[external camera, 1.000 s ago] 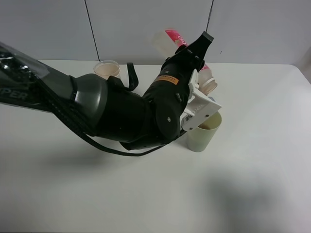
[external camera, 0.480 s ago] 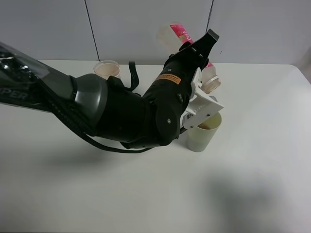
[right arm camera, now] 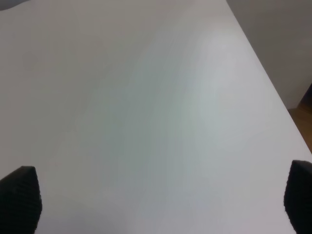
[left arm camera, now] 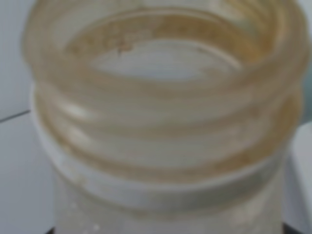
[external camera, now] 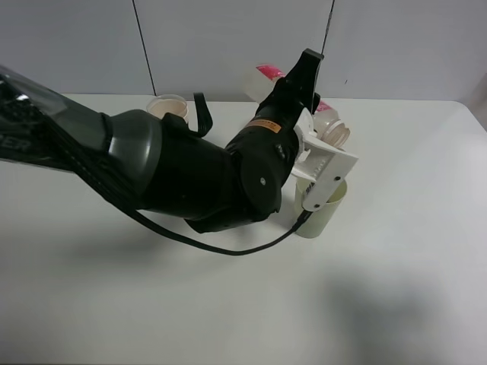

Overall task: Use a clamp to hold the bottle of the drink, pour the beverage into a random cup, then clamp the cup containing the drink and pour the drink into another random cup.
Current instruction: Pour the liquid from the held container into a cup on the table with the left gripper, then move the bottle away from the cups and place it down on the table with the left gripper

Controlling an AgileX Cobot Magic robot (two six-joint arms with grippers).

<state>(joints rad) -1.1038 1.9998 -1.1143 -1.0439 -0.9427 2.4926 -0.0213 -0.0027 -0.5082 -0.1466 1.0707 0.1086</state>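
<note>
- R gripper [right arm camera: 160,195]: fingers [right arm camera: 19,197] spread wide, nothing btwn them, bare table [right arm camera: 146,97] below. Not in the high view, so its place vs the cup can't be told.
- Cup [external camera: 316,217]: upright on the table, right of the middle. Inside mostly hidden by the wrist mount, so fill level can't be read.
- L gripper [external camera: 298,91]: just above and behind the cup, clamped on the bottle [external camera: 262,76], which is off the table.
- Bottle lies tipped about level, mouth end just above the cup's back rim, not touching it. In the wrist view there's a brown film on the threads and no drink at the mouth.
- 2nd cup [external camera: 167,106]: well behind-left of the cup, by the back edge, upright, partly hidden by the L arm [external camera: 190,175].
- Progress, my read: pour 1 is at or near its end. Left to do: set the bottle down, clamp the cup, pour into the 2nd cup.
- Room in front of the cup: wide open to the front edge.
- Room right of the cup: open to the right edge, a likely spot for the bottle.
- Left of the cup: filled by the L arm, which sits btwn cup & 2nd cup.
- Behind the cup: tight, w/ the back edge and wall [external camera: 76,46] near.
</note>
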